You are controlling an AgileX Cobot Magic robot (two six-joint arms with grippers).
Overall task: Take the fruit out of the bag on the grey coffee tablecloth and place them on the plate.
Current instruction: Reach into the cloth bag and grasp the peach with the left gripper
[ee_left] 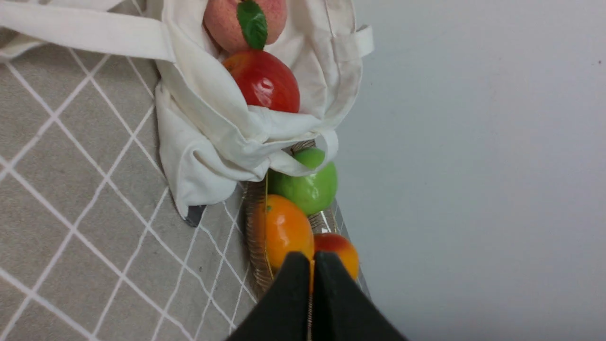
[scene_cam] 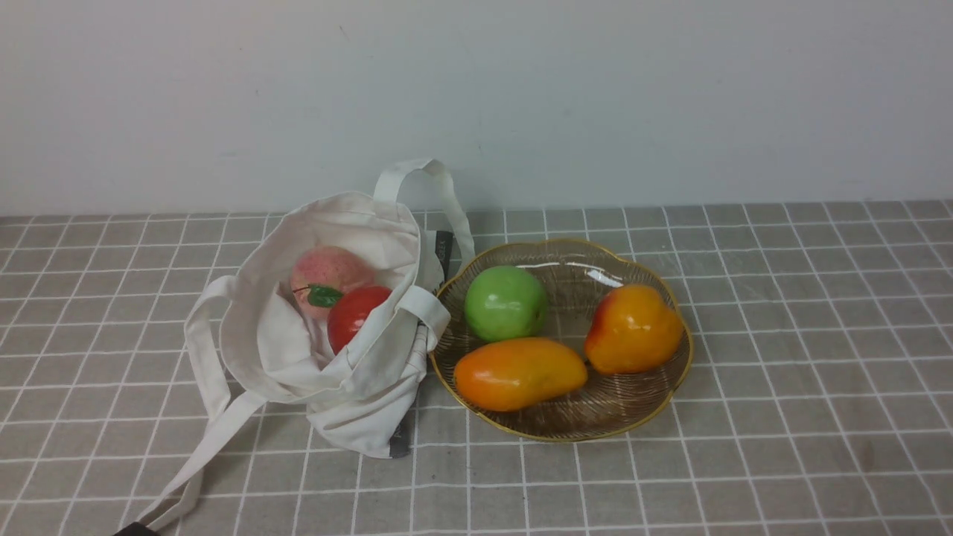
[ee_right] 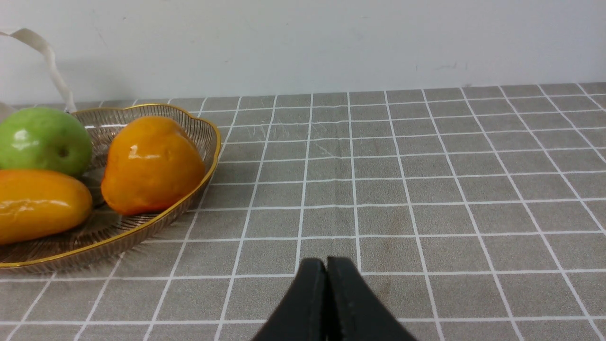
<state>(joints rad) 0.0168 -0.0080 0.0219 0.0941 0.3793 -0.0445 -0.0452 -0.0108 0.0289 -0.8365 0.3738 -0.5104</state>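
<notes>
An off-white bag (scene_cam: 357,372) lies open on the grey coffee tablecloth (scene_cam: 782,372), left of the plate (scene_cam: 674,394). Inside it rest a pink peach (scene_cam: 327,269) with a green leaf and a glossy red fruit (scene_cam: 354,314); the left wrist view shows the peach (ee_left: 227,23), the red fruit (ee_left: 265,83) and the bag (ee_left: 199,142) too. My left gripper (ee_left: 312,259) is shut and empty, some way from the bag. My right gripper (ee_right: 326,265) is shut and empty above the cloth, right of the plate (ee_right: 208,156). Neither gripper shows in the front view.
The plate holds a green apple (scene_cam: 505,301) and two orange mango-like fruits (scene_cam: 519,372) (scene_cam: 633,327). The bag's long strap (scene_cam: 201,454) trails toward the front left edge. A pale wall (scene_cam: 595,97) closes the back of the table.
</notes>
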